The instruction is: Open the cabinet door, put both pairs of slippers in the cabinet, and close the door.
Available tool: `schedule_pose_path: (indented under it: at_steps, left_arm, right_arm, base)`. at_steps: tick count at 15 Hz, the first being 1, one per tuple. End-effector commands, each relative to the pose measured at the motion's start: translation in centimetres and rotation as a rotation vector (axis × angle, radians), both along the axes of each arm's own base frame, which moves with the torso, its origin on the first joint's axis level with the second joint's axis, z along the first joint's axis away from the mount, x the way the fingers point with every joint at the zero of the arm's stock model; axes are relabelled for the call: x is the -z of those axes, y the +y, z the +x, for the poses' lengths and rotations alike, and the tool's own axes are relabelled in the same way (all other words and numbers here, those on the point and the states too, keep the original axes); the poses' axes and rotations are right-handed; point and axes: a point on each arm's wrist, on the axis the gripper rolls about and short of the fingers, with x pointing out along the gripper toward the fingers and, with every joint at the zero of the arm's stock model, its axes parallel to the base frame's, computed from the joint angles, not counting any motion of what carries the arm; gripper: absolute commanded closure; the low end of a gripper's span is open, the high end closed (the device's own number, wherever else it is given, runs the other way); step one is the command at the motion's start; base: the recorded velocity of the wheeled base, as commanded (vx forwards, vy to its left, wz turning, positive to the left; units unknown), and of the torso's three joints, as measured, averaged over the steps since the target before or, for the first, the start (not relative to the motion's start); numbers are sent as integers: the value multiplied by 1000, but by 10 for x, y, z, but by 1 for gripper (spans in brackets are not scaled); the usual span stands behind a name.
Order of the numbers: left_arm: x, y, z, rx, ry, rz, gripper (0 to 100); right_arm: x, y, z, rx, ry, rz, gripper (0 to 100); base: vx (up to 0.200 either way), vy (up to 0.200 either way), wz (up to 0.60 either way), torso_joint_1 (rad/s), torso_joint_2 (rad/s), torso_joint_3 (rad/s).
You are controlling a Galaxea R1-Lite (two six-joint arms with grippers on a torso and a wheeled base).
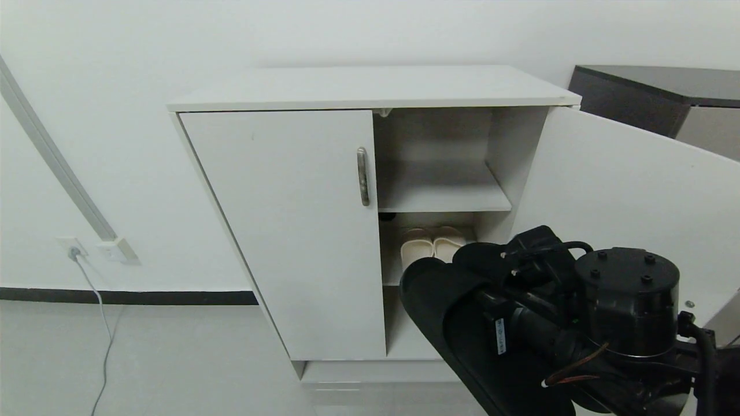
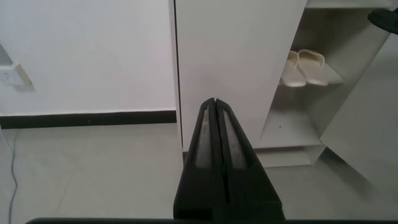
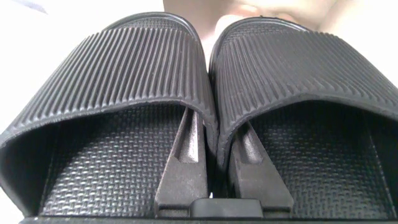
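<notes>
The white cabinet (image 1: 370,86) has its left door (image 1: 289,231) shut and its right door (image 1: 624,185) swung wide open. A pair of white slippers (image 1: 430,245) lies on the middle shelf, also seen as the white slippers (image 2: 305,67) in the left wrist view. My right gripper (image 3: 217,165) is shut on the touching inner walls of a black pair of slippers (image 3: 199,81). It holds the black slippers (image 1: 445,306) just in front of the open compartment, below the white pair. My left gripper (image 2: 215,106) is shut and empty, low before the shut door.
A metal handle (image 1: 362,176) runs down the shut door's inner edge. The top shelf (image 1: 442,199) and bottom compartment (image 1: 404,341) are bare. A wall socket with a cable (image 1: 72,251) is at the left. Dark furniture (image 1: 653,92) stands at the back right.
</notes>
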Motion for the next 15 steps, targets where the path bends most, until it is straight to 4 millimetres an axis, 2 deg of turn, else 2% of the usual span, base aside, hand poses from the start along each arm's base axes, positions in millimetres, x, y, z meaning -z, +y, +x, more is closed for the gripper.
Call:
schedule_pose_path:
  at_steps: [1, 4, 6, 14, 15]
  left_arm:
    - [0, 0, 0, 0, 1, 0, 100]
    - [0, 0, 0, 2, 1, 0, 100]
    - [0, 0, 0, 0, 1, 0, 100]
    - [0, 0, 0, -6, 1, -2, 100]
    - [0, 0, 0, -6, 1, -2, 100]
  right_arm:
    - [1, 1, -1, -4, 2, -4, 100]
    - [2, 1, -2, -8, 4, -6, 100]
    - [2, 2, -3, -13, 5, -7, 100]
    - [10, 7, -9, -42, 23, -30, 100]
    - [12, 8, -9, -43, 27, -35, 100]
  base:
    - [0, 0, 0, -46, 452, 398]
    - [0, 0, 0, -20, 432, 411]
    - [0, 0, 0, 2, 181, 183]
    - [0, 0, 0, 0, 16, 16]
    - [0, 0, -600, 2, -2, -7]
